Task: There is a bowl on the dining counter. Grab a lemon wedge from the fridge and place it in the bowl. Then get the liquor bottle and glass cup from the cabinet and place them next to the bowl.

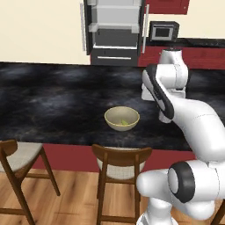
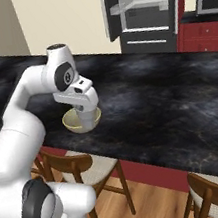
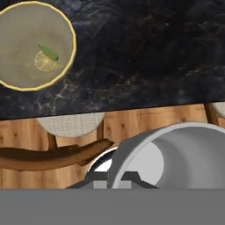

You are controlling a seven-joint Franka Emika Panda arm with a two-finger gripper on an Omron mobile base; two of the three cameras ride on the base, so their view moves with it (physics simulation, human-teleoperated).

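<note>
1. Lemon step looks finished: the lemon wedge lies inside the bowl, small, yellow-green.
2. The bowl, tan with a pale inside, sits on the counter near its front edge, above a wooden chair.
3. The tool is closed, holding the cup by its wall, poised just beside the bowl.
4. Next, I judge: set the held cup down next to the bowl; the fridge, well behind the bowl, stands open.

Black grey-marbled stone dining counter top: polished, faintly glossy. Round tan-beige bowl: smooth, matt, ceramic-looking. Brown wooden chairs: satin wood backs, pale woven cloth seats. Plank floor: warm varnished wood. Dark grey fridge: brushed silver metal handles.
</note>
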